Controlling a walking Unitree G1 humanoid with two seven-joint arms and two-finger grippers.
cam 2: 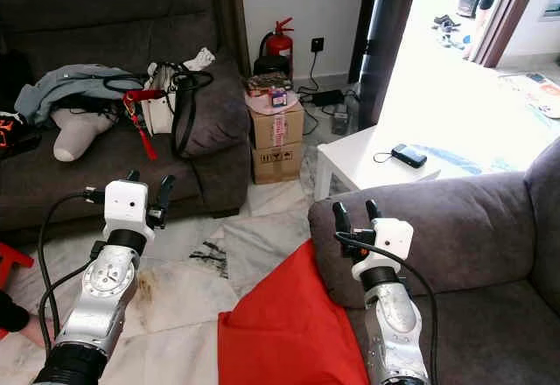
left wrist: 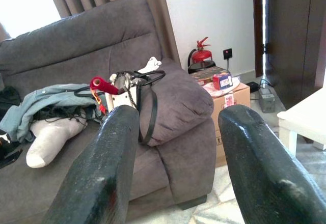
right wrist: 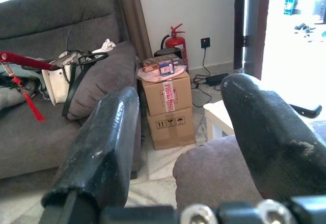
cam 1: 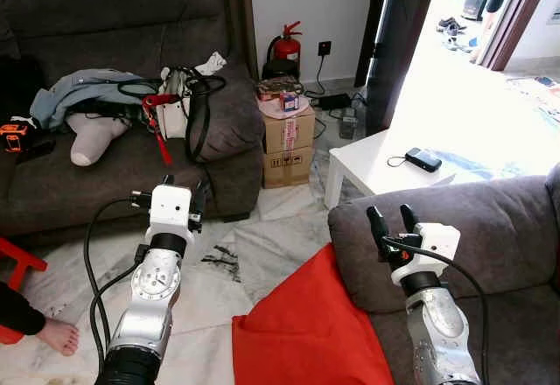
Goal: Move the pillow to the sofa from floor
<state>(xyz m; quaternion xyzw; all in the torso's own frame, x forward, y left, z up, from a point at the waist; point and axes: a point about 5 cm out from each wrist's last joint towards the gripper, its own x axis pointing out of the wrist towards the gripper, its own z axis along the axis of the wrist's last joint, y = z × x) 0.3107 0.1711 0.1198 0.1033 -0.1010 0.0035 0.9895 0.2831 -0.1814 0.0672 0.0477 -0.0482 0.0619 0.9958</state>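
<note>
Marble floor [cam 1: 262,254] between two grey sofas: red pillow [cam 1: 306,332], leaning on near sofa [cam 1: 490,227], likely soft, light, best pinched at its upper corner; left tool [cam 1: 179,191] and right tool [cam 1: 392,220] both open, empty.

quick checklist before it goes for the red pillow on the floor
1. Pillow located: ok. The red pillow lies on the floor against the near sofa.
2. Left gripper free: ok, fingers apart, nothing between them.
3. Right gripper free: ok, fingers apart, holding nothing.
4. Grippers at the pillow: not ok, both are raised above it, neither touching.
5. Landing spot: ok, the near sofa's seat beside the right arm looks bare; the far sofa carries a bag and clothes.
6. Bystander: not ok, a person's foot rests beside the left arm.
</note>
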